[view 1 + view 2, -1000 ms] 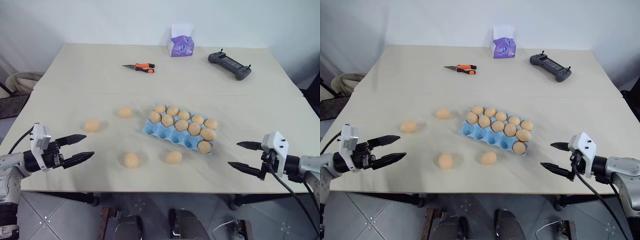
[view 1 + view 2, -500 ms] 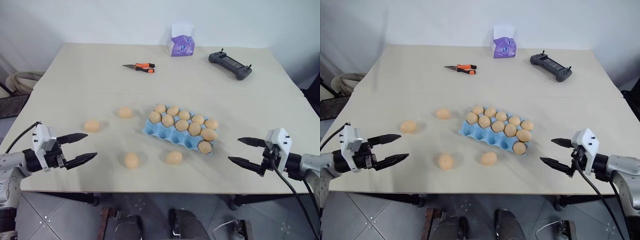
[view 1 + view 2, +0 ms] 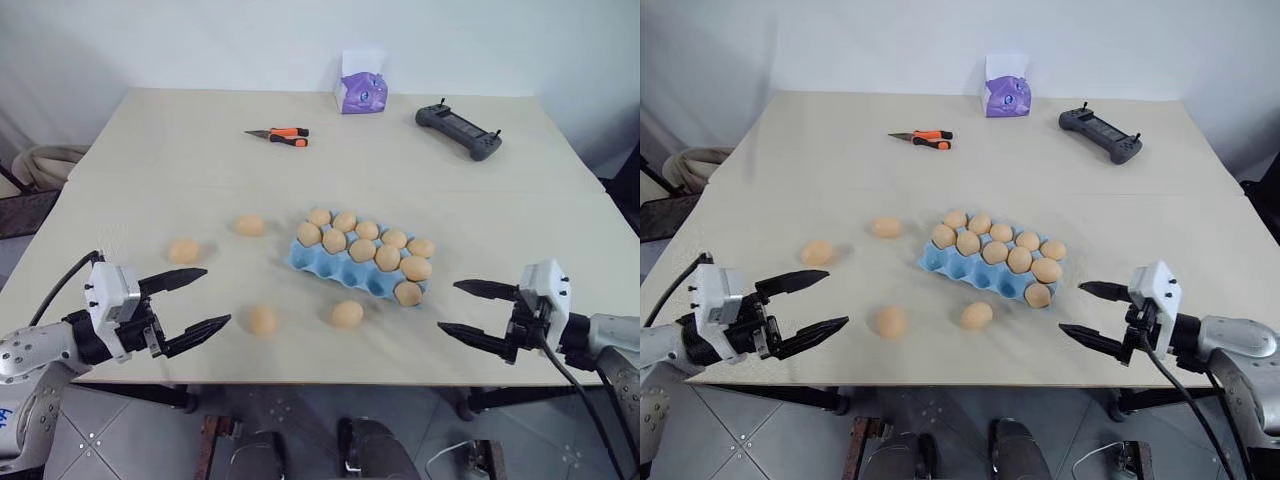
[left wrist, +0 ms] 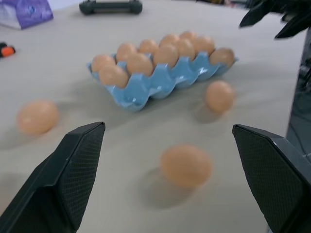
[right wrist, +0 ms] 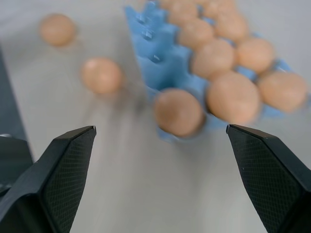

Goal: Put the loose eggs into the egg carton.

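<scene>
Your left gripper (image 3: 196, 299) has its 2 black, tapered, cross-hatched fingers spread wide with nothing between them; it hovers level over the table's near left edge, aimed toward the centre. Your right gripper (image 3: 470, 311) is likewise spread and empty, over the near right edge, aimed inward and slightly downward.

4 loose eggs, smooth, oval, tan-orange, lie on the matte beige table (image 3: 180, 150): 1 (image 3: 263, 320) just ahead of your left fingertips, 1 (image 3: 347, 313) just in front of the carton, 1 (image 3: 184, 250) further left, 1 (image 3: 250, 225) left of the carton's far end.

The egg carton (image 3: 340, 270) is a light blue moulded tray, lidless, lying diagonally at table centre. It holds 11 eggs; 4 cups in its near row are bare.

At the far side you have orange-handled pliers (image 3: 279, 134), a purple-and-white tissue box (image 3: 362, 88) and a dark handheld controller (image 3: 459, 131)
</scene>
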Controlling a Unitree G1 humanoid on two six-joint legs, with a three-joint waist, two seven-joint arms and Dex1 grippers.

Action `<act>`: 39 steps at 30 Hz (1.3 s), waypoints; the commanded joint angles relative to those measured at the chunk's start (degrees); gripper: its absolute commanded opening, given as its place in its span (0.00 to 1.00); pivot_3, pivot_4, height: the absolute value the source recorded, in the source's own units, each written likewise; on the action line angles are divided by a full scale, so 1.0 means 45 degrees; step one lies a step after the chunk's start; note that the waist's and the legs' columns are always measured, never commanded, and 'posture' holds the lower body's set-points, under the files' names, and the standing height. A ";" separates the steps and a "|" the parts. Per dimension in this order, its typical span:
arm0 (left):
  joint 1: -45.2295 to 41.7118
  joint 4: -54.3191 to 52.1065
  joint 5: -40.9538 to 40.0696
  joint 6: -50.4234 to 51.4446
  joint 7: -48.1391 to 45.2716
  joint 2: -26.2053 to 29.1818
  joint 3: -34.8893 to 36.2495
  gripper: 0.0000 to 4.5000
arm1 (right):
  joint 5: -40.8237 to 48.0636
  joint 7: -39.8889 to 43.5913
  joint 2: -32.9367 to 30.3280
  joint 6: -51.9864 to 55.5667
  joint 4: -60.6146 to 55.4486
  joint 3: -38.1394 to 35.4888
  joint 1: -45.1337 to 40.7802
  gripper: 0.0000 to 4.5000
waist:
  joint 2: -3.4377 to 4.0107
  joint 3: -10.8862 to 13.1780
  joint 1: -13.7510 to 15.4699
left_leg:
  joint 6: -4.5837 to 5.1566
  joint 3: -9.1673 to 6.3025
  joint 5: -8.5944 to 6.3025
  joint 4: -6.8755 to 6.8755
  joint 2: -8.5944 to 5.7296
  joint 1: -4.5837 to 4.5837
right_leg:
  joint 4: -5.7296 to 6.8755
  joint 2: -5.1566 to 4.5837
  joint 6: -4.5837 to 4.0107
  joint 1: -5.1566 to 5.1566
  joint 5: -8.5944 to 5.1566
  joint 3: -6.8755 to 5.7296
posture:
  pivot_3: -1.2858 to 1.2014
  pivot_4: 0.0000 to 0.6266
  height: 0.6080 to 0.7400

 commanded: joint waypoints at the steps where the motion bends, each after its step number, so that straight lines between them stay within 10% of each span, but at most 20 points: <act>1: 0.0327 -0.0259 -0.0757 -0.0578 -0.0408 -0.0207 0.0864 0.99 | 0.0172 -0.0764 0.0443 0.0460 -0.1356 0.0725 -0.0176 1.00 | -0.0001 -0.0001 0.0005 | 0.0000 0.0000 0.0000 0.0003 -0.0002 0.0000 | 0.0000 0.0000 0.0000 0.0000 0.0000 0.0001 | 0.52 0.24 1.00; 39: -0.1889 0.3821 -0.1407 -0.1371 -0.4744 0.0530 -0.0329 0.99 | -0.2608 -0.2957 0.3429 0.1159 0.0897 0.5159 -0.3113 1.00 | -0.0007 -0.0004 -0.0290 | -0.0013 -0.0004 -0.0015 -0.0006 0.0003 -0.0026 | -0.0028 -0.0006 -0.0013 -0.0014 -0.0006 -0.0013 | 0.52 0.24 1.00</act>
